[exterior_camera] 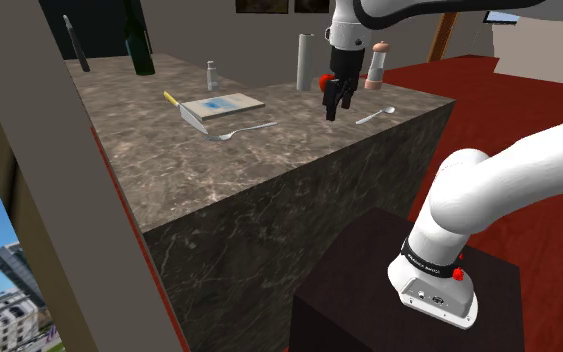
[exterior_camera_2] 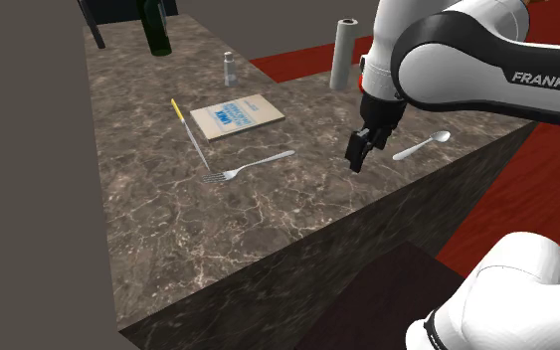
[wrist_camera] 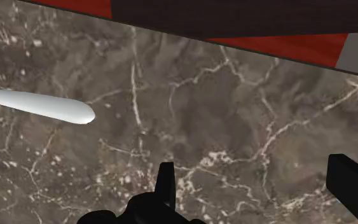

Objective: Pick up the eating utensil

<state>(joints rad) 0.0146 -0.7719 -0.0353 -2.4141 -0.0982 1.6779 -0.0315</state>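
Observation:
Two pale utensils lie on the dark marble counter (exterior_camera: 169, 170). A spoon (exterior_camera: 376, 115) (exterior_camera_2: 422, 148) rests near the counter's corner, and a fork (exterior_camera: 241, 131) (exterior_camera_2: 251, 165) lies nearer the middle. My black gripper (exterior_camera: 335, 100) (exterior_camera_2: 357, 157) hangs just above the counter between them, close to the spoon's handle end. In the wrist view the gripper (wrist_camera: 259, 191) is open with bare marble between its fingers. A rounded white handle tip (wrist_camera: 41, 105), seemingly the spoon's, lies off to one side of the fingers, untouched.
A flat book (exterior_camera: 224, 104) (exterior_camera_2: 236, 114) and a yellow-handled knife (exterior_camera_2: 188, 129) lie beyond the fork. A small shaker (exterior_camera_2: 229, 70), a grey cylinder (exterior_camera: 306, 60), a pale mill (exterior_camera: 377, 65) and a dark bottle (exterior_camera: 141, 45) stand further back. The counter edge (wrist_camera: 234, 48) drops to red floor.

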